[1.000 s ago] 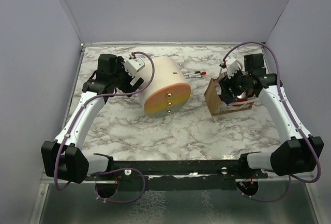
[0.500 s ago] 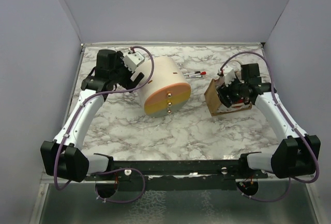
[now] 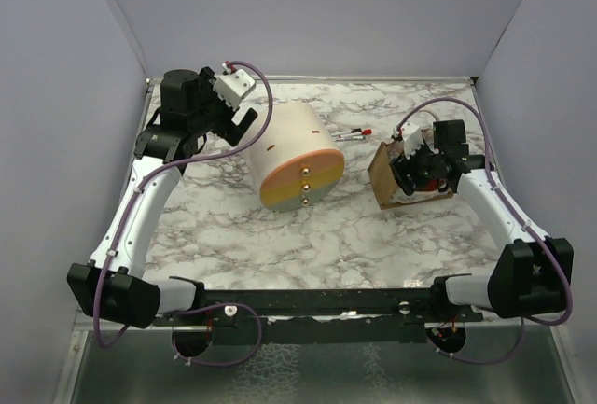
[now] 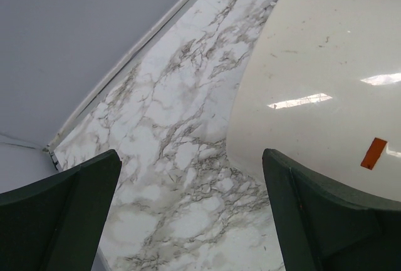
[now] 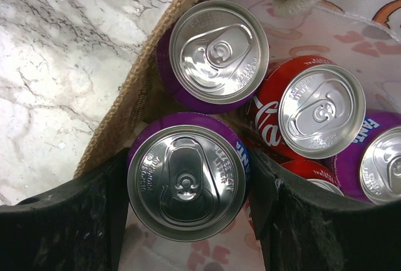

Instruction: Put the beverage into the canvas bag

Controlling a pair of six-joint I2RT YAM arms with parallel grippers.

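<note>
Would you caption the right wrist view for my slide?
Right gripper holds a purple can in the canvas bag among other cans.

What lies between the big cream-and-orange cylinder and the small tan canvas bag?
Only bare marble table, seen in the top view; a thin red-tipped pen lies farther back.

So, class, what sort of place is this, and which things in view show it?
Probably a robot test cell, not a home: plain walls box in a marble-patterned table, and a left arm and a right arm are bolted at its near edge.
</note>
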